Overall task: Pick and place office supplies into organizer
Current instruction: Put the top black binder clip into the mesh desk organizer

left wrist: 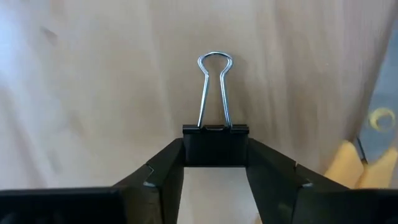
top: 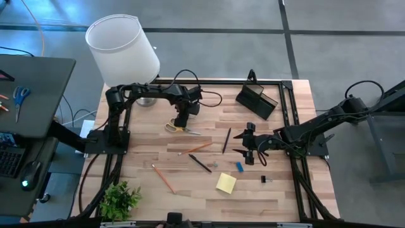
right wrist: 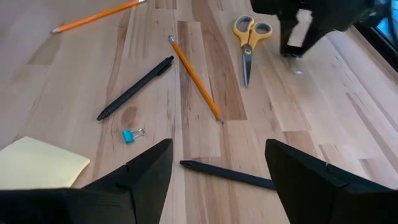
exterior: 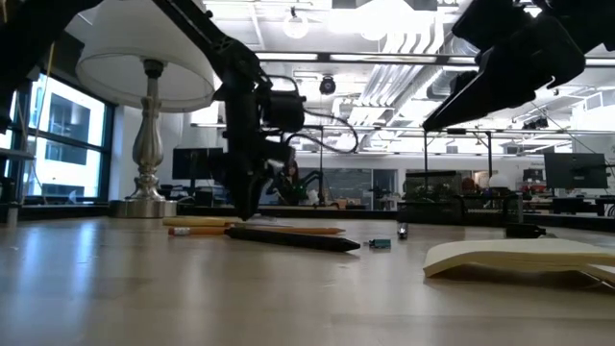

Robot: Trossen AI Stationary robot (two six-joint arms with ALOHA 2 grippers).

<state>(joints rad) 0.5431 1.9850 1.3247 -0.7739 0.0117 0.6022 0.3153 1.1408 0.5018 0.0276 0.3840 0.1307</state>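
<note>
Lamp (top: 123, 47), plant (top: 119, 200), blue-handled scissors (top: 20, 97)

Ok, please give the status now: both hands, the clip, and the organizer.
Left hand closed on black binder clip, beside yellow scissors. Right hand open, waiting over pens. Organizer at far edge; nothing seen blocking the way.

My left arm reaches in from the table's left edge, wrist bent down — the left gripper (left wrist: 216, 163) pinches a black clip (left wrist: 215, 144) between its fingertips. My right arm stretches in from the right edge (well above the wood), its right gripper (right wrist: 217, 165) spread wide — holding nothing.
</note>
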